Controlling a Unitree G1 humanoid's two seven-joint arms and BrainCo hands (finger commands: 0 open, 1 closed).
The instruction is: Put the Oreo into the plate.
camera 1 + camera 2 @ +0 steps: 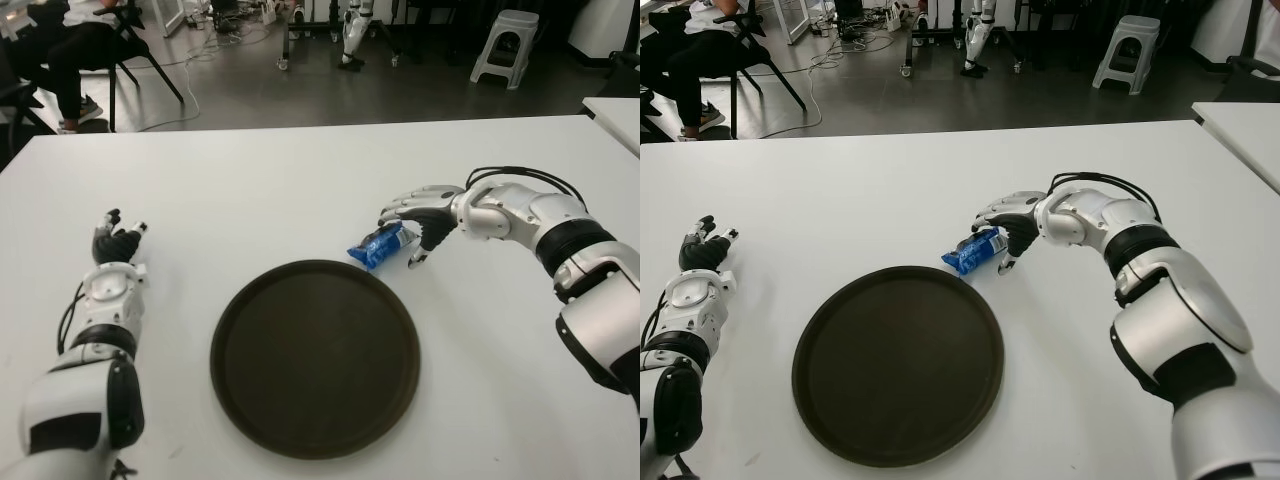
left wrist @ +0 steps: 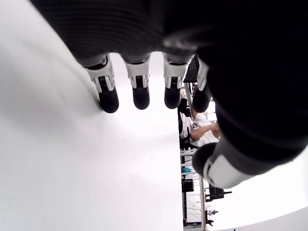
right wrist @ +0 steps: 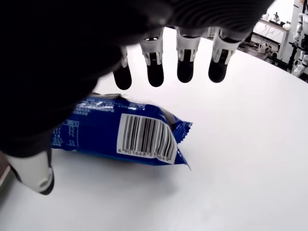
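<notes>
Right wrist view: spread fingers [image 3: 155, 72] above Oreo [image 3: 120, 132], just beside plate [image 1: 315, 355] rim.

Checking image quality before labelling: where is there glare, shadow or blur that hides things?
Left wrist view: the background past the table edge is blown out white, and the near palm is a dark blur. Right wrist view: the Oreo pack's barcode is sharp, a soft shadow beneath it; the right hand looms dark. Eye views: even light, faint sheen on the plate.

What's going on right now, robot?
Right hand open, fingers over Oreo pack. Pack on table beside plate. Left hand open, idle. Nothing blocking.
</notes>
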